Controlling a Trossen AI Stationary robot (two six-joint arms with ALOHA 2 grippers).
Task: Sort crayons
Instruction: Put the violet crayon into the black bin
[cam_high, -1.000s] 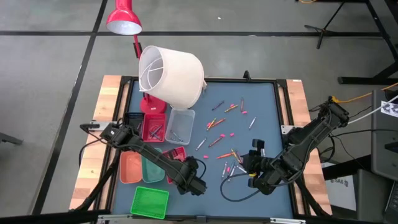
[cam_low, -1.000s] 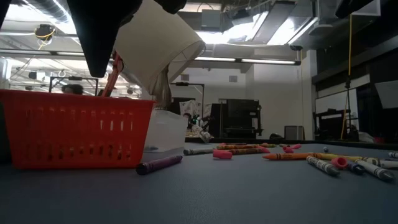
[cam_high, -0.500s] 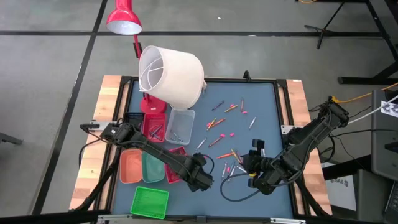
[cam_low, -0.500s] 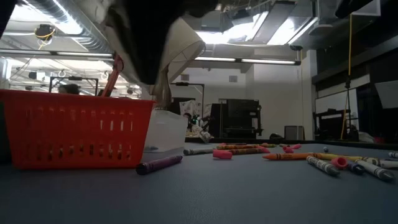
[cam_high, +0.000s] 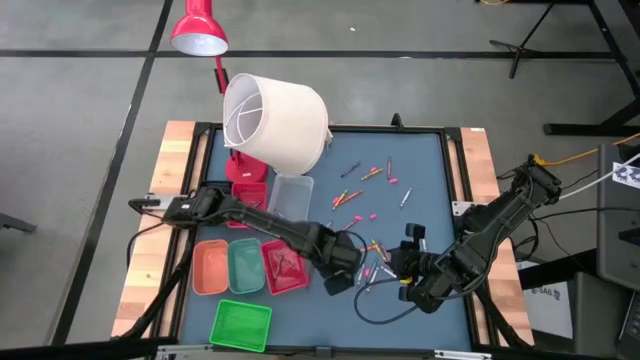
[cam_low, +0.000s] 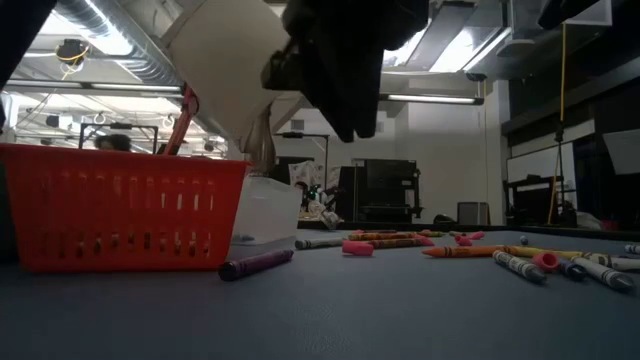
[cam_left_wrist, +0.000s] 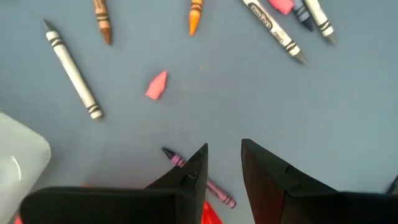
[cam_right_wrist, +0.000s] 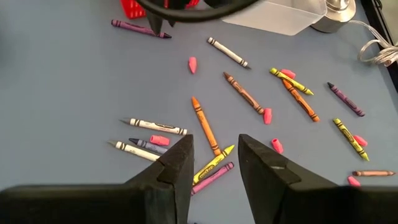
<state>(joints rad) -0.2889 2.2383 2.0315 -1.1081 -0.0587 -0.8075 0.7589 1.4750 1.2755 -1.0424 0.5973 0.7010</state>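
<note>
Left gripper (cam_left_wrist: 222, 163) was held over the grey mat beside the red slotted plastic basket (cam_high: 284, 268), jaws narrowly parted, nothing held. Thin wax crayons (cam_right_wrist: 204, 126) in mixed colours lay scattered mid-table; 1 purple crayon (cam_left_wrist: 199, 180) lay just below the fingertips. Right gripper (cam_right_wrist: 214, 155) waited nearby, likewise narrowly parted and empty. Judged best: jaws to be aligned across the purple stick before descent.

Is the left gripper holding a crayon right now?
No, the left gripper has nothing between its open fingers; the purple crayon lies on the table beneath it.
</note>
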